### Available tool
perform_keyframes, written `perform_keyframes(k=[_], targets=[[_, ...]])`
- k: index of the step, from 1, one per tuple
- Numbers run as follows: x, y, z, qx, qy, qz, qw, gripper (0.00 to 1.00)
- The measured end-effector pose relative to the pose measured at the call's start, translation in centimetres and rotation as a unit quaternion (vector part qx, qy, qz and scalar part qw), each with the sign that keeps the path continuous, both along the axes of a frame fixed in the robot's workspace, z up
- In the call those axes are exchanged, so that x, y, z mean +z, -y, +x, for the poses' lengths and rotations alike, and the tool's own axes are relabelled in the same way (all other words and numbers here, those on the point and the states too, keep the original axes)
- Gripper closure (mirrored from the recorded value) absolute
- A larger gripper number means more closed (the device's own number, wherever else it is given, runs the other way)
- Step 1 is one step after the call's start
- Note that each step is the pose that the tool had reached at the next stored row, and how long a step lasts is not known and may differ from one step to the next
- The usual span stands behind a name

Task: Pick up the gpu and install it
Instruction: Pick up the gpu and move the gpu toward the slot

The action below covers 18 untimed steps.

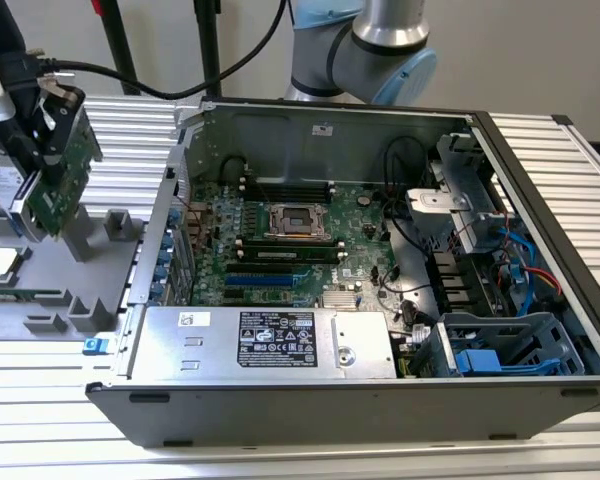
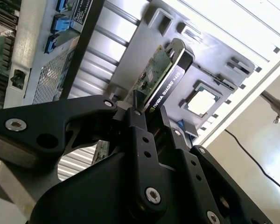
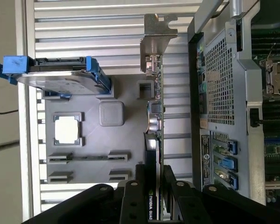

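The fingers [image 2: 139, 135] pinched the gpu [image 2: 161, 74] around the middle of its length, one black finger against each flat face, so the gripper [image 2: 151, 116] was clamped on the card. White lettering ran along the card's black edge just beyond the fingertips. The green board face lay to one side of that edge. In the first wrist view the silver end bracket [image 3: 156, 39] stood at one end of the card.

In the exterior view the card hung tilted over the grey tray [image 1: 100, 265]. Whether its lower end touched the tray could not be told. Beyond the card, in that tray, lay a square processor chip [image 3: 67, 129] and a hard drive [image 3: 56, 77] with blue rails.

Farther from the fingers, toward the exterior view's right, stood the open computer case [image 1: 280, 125]. It held its motherboard [image 1: 300, 225] and a power supply [image 1: 170, 350], which carried a black label [image 1: 277, 338] of white print and a small white sticker [image 1: 193, 319].
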<state>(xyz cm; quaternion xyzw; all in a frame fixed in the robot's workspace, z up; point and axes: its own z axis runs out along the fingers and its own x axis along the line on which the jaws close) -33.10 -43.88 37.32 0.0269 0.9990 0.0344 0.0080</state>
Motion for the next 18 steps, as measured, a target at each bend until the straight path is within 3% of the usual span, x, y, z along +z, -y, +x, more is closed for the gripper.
perform_keyframes(k=[18], targets=[[1.53,0.00,0.00,0.000,0.0000,0.0000,1.0000,1.00]])
